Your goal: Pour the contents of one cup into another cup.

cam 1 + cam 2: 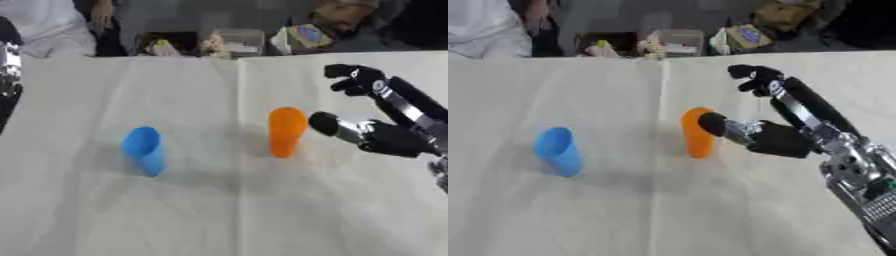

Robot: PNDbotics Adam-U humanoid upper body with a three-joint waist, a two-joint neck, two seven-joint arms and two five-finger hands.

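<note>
So the orange cup [286,131] is standing upright on the white cloth-covered table [219,210], a bit right of the middle, with its open mouth facing up. The blue cup [144,150] is sitting well apart from it, over to the left and slightly nearer the camera, also mouth up and looking a little tilted in this view. I can't tell whether either cup is holding anything, since the insides aren't showing clearly.

The right hand [776,137] is coming in from the right side and hovering just beside the orange cup. Its thumb [715,124] is sticking out toward the cup and sitting right at its upper right side, while the fingers [752,75] are arching up and behind, curled loosely at the tips. The hand is spread open in a wide C shape and isn't closed around anything; whether the thumb tip is actually touching the cup I can't say from these views.

The left arm [9,70] is only peeking in at the far left edge of the left eye view, and the hand itself is barely showing.

Along the far edge of the table there's some clutter [229,42], too blurry to make out.
</note>
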